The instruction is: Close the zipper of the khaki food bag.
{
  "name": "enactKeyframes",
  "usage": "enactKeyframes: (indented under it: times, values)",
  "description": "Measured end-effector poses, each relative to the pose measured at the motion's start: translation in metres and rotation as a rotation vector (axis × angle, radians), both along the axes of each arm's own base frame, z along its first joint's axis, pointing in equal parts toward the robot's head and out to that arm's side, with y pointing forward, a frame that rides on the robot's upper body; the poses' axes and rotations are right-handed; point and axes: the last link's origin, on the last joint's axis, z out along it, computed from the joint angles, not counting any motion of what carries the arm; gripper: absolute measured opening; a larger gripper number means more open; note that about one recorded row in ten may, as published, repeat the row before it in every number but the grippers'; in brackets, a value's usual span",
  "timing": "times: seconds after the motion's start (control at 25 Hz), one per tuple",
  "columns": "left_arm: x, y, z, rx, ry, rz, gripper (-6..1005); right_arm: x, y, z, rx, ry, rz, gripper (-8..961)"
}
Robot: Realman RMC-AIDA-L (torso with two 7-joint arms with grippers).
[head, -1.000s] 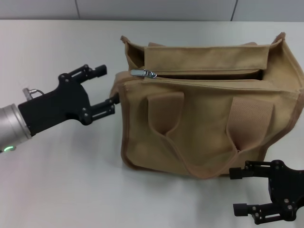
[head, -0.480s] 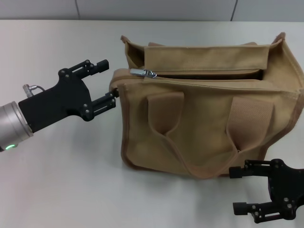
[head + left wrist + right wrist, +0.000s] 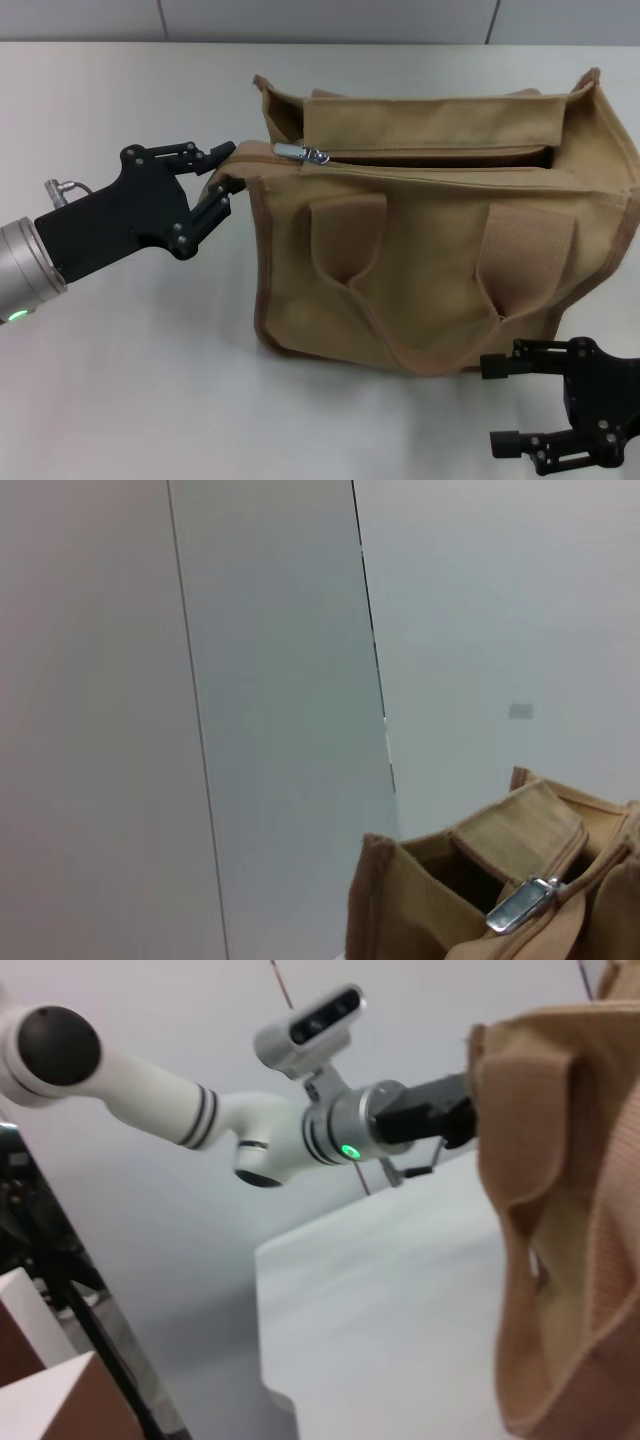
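Left gripper (image 3: pixel 222 172) pinched, right gripper (image 3: pixel 497 404) agape

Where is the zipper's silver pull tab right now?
In the head view, the pull tab lies at the left end of the khaki food bag, close to the left gripper.

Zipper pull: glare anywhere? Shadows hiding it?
Head view: zipper pull glints, unshadowed; left gripper pinches the khaki food bag's end beside it; right gripper parked open in front. Left wrist view: same glint. Right wrist view: pull unseen.
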Motion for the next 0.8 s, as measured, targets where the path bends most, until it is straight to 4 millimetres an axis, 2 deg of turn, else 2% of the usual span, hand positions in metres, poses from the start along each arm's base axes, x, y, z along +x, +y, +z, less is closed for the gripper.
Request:
enactKeyframes:
  times: [0.08, 0.24, 0.4, 0.6, 0.8]
  values:
    - [0.001, -0.003, 0.000, -0.003, -0.014, -0.011, 297, -0.004, -0.004, 0.002, -0.021, 0.029, 0.013, 817]
    - [0.003, -0.006, 0.003, 0.001, -0.037, -0.022, 184, -0.010, -0.008, 0.007, -0.045, 0.080, 0.038, 817]
    - [0.003, -0.008, 0.005, 0.009, -0.057, -0.026, 71, -0.021, -0.012, 0.023, -0.062, 0.187, 0.087, 818]
    - [0.001, -0.012, 0.003, 0.046, -0.064, -0.026, 22, -0.034, -0.006, 0.029, -0.083, 0.249, 0.095, 818]
    - [0.002, -0.014, 0.004, 0.054, -0.087, -0.022, 23, -0.043, 0.004, 0.029, -0.105, 0.265, 0.087, 818]
